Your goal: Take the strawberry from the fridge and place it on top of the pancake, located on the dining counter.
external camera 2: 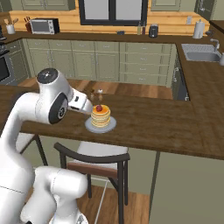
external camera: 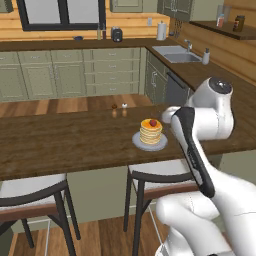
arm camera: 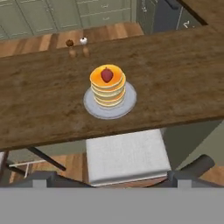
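The strawberry [external camera: 153, 122] [external camera 2: 99, 108] [arm camera: 106, 74], tiny and red, lies on the orange top of the pancake [external camera: 150, 133] [external camera 2: 100, 119] [arm camera: 107, 91]. The stack stands on a round grey plate [arm camera: 94, 110] on the dark wooden dining counter [external camera: 65, 140] [external camera 2: 157, 124] [arm camera: 43, 96]. My gripper [arm camera: 113, 179] is open and holds nothing, its two dark fingertips [arm camera: 43, 178] spread wide. It hangs back from the counter's near edge, above a stool, apart from the stack. The fridge is out of view.
Two small shakers [external camera: 119, 109] [external camera 2: 96, 92] [arm camera: 76, 43] stand behind the plate. White-seated stools [external camera: 30, 192] [external camera: 160, 175] [external camera 2: 96, 155] [arm camera: 124, 155] sit under the counter's near edge. A sink [external camera: 175, 52] [external camera 2: 203, 53] is on the far cabinet counter.
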